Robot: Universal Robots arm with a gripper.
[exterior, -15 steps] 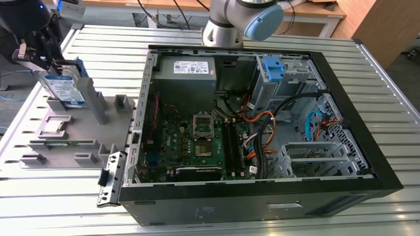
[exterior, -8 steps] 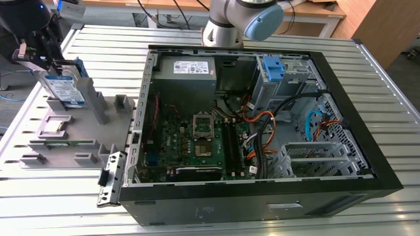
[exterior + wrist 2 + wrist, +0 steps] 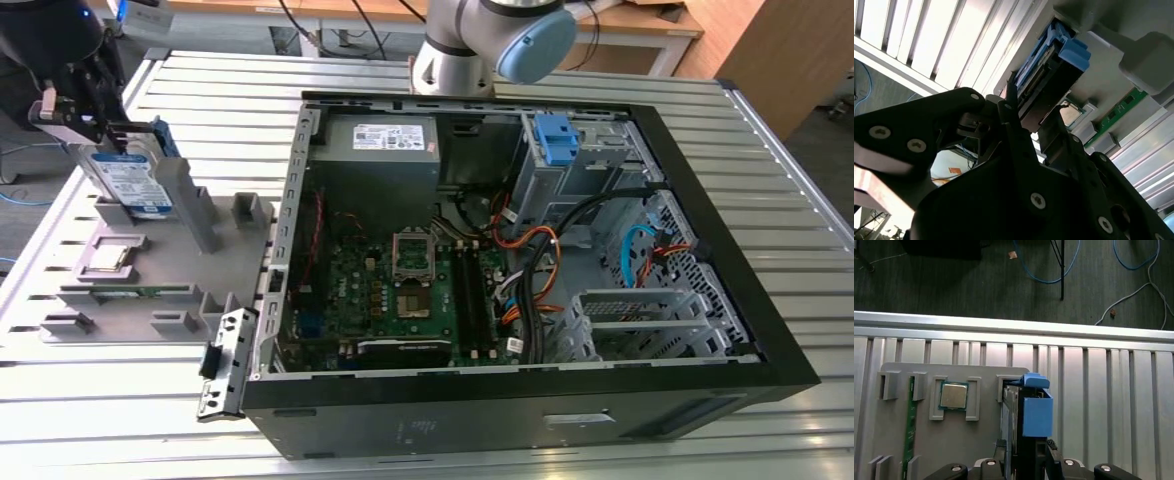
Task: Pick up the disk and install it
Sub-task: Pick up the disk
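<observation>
Far on the exterior view's left, the black end effector (image 3: 118, 135) hangs over a grey holder (image 3: 187, 290) that lies on the ribbed metal bench (image 3: 120, 400). The disk (image 3: 134, 180) stands on its thin edge there, at the holder's far corner. It likely stands up like that so the fingers can come down from above and reach both flat sides.

In the first wrist view, the end effector has one finger on each side of the disk (image 3: 1036, 415). It looks closed on it, pinching it just below its blue end. I cannot tell if the disk's bottom edge sits in its slot or is a tiny bit above it.

The holder also has a square chip (image 3: 114, 258) and a green memory stick (image 3: 134, 292), each in its own little nest. The nests probably keep the parts from sliding.

To the right is the big black computer case (image 3: 747, 330). It lies on its side with the cover off, so I think the arm can reach in from the top. At its far end sits the grey power box (image 3: 380, 140), and further right a blue bracket (image 3: 554, 140). The disk is well apart from the case, so it is not put in yet.
</observation>
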